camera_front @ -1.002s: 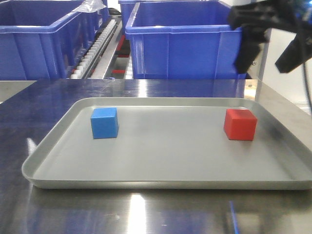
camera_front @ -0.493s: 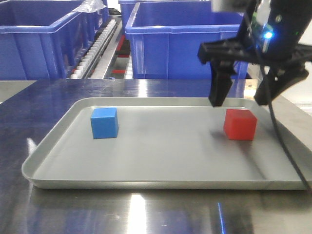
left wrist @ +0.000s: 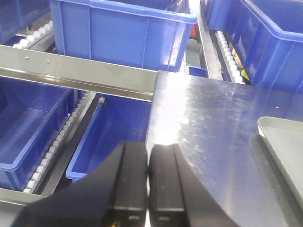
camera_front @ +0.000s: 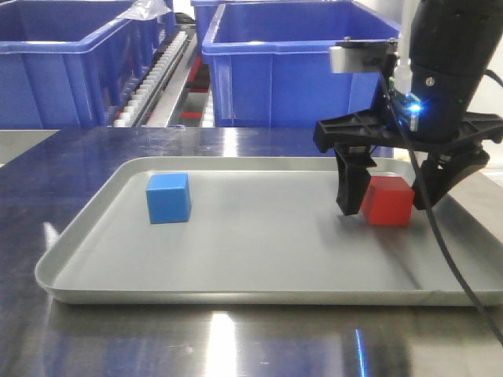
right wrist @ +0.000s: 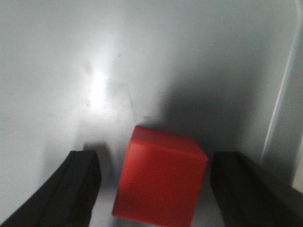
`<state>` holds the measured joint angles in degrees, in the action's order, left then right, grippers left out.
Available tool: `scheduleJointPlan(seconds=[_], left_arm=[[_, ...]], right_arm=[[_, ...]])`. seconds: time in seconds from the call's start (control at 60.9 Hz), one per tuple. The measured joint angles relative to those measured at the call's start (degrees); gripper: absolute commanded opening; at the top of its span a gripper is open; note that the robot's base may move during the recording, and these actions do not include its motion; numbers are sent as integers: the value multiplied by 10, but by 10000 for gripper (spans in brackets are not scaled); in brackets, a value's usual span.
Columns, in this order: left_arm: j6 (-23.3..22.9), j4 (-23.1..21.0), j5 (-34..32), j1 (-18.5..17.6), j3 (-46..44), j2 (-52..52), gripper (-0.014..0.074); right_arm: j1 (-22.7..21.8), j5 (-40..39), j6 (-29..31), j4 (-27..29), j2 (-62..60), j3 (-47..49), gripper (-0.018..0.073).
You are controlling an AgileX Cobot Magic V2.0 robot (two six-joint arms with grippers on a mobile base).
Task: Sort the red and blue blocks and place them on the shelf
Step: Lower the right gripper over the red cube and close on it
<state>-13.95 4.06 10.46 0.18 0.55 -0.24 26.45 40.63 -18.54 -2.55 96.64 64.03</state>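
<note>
The red block sits at the right of the grey tray; the blue block sits at the tray's left. My right gripper is open and lowered over the red block, one finger on each side, with gaps showing in the right wrist view, where the red block lies between the fingers. My left gripper is shut and empty, over the steel table's left edge. The shelf with its steel rail and white rollers shows in the left wrist view.
Large blue bins stand on the roller rack behind the steel table. More blue bins fill the shelf tiers beside and below the table. The tray's corner shows at the left wrist view's right.
My right gripper has come down from the upper right and now straddles the red block. The blocks have not moved.
</note>
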Motion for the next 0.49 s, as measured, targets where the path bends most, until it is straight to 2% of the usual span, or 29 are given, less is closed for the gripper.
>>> scheduleJointPlan(seconds=[0.115, 0.394, 0.46, 0.493], left_arm=[[0, 0, 0, 0, 0, 0, 142], [0, 0, 0, 0, 0, 0, 141], [0, 0, 0, 0, 0, 0, 142], [0, 0, 0, 0, 0, 0, 141]], right_arm=[[0, 0, 0, 0, 0, 1, 506], [0, 0, 0, -1, 0, 1, 93], [0, 0, 0, -2, 0, 1, 42], [0, 0, 0, -2, 0, 1, 51]])
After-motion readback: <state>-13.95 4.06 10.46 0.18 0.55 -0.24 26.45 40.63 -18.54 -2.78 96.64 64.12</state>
